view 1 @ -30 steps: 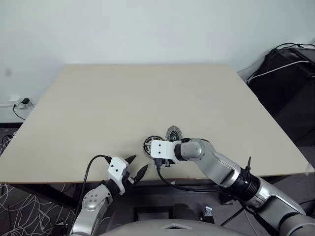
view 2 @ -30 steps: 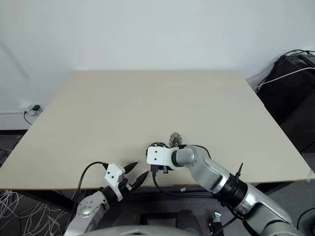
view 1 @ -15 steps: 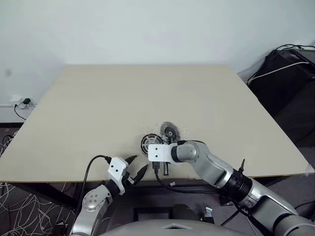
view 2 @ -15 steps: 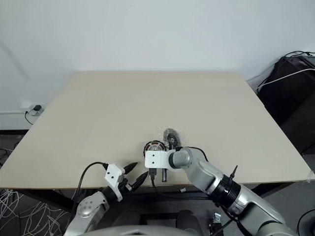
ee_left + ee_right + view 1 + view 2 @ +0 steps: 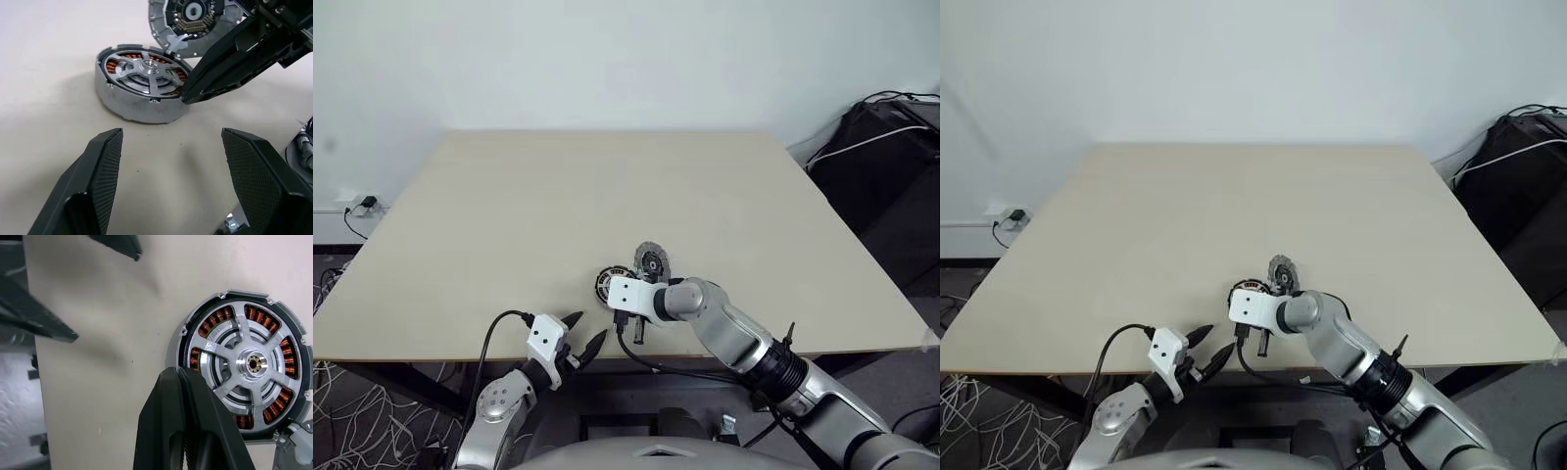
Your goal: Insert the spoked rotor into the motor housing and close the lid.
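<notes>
Motor housing [image 5: 139, 90]: sat on the table [image 5: 607, 196] near its front edge, copper windings visible.
Spoked rotor [image 5: 247, 364]: lay seated inside the housing, spokes and hub facing up.
Lid [image 5: 193, 19]: lay just behind the housing, touching or nearly so, off the housing.
Right gripper [image 5: 180, 374]: 2 fingers pressed together, tips at the housing rim, holding nothing.
Left gripper [image 5: 168, 147]: fingers spread apart, empty, hovering near the table's front edge, facing the housing.
</notes>
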Controlling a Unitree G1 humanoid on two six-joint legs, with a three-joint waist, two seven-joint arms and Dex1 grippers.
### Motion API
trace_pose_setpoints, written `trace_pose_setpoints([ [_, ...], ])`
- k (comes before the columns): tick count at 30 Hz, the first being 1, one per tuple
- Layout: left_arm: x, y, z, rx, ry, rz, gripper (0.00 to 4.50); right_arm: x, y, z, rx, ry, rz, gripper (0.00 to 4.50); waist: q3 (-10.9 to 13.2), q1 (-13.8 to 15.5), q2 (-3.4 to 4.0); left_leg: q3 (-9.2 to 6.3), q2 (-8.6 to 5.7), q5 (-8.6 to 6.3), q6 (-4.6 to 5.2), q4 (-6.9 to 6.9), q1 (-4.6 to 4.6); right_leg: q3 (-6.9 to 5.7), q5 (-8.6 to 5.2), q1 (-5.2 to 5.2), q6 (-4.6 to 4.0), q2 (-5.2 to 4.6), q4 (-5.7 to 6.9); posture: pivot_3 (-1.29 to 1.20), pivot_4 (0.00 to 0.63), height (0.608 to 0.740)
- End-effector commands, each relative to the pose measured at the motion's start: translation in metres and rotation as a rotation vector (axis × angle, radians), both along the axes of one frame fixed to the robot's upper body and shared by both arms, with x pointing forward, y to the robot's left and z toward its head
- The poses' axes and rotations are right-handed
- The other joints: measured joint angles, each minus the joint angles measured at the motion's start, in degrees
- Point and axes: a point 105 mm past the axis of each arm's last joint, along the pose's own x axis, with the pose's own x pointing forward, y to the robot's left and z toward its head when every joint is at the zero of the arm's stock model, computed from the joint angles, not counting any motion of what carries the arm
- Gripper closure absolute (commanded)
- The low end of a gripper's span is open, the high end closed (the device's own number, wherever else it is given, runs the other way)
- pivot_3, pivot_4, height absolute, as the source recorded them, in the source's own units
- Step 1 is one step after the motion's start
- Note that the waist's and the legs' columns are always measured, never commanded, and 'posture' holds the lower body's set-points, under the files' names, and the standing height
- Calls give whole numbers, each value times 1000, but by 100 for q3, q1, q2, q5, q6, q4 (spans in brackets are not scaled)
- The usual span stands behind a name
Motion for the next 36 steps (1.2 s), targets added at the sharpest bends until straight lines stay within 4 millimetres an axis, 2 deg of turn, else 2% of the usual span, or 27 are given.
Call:
trace_pose_setpoints([
  [1, 6, -2, 10, -19, -36, -6, 1098, 9, -8, 4, 13, 17, -100, 4485, 0, 3, 0, 0, 0, 0, 0, 0, 0, 0, 0, 0, 0, 0, 0, 0, 0, 740],
  [16, 4, -2, 9, -21, -28, -4, 1098, 23, 6, 10, 130, 93, -319, 4485, 1, -62, 2, -3, 1, -1, -2, -1, 2, -1, 2, -1, 5, 1, 2, 0, 0, 740],
  [21, 3, -3, 9, -21, -28, -7, 1098, 24, 7, 10, 132, 87, -321, 4485, 2, -79, 4, -4, 1, -1, -2, -1, 1, -1, 2, -1, 5, 0, 1, 0, 0, 740],
  [24, 3, -3, 9, -20, -28, -8, 1098, 23, 8, 12, 141, 87, -313, 3845, 5, -80, 8, -4, 0, -1, -2, -1, -1, -1, 2, -2, 5, -2, 0, 0, 0, 740],
  [29, 2, -3, 8, -19, -21, -13, 1098, 15, 21, 33, 233, 76, -246, 2215, 7, -85, 10, -3, -2, -1, -2, -6, -11, 0, 3, -13, -8, -3, -3, 0, 0, 740],
  [36, 1, -4, 8, -20, -16, -22, 1098, 3, 41, 81, 475, 155, -229, 2215, 7, -84, 9, -4, 0, 14, 24, -23, -28, 1, -2, -39, -16, 6, -3, 0, 0, 740],
])
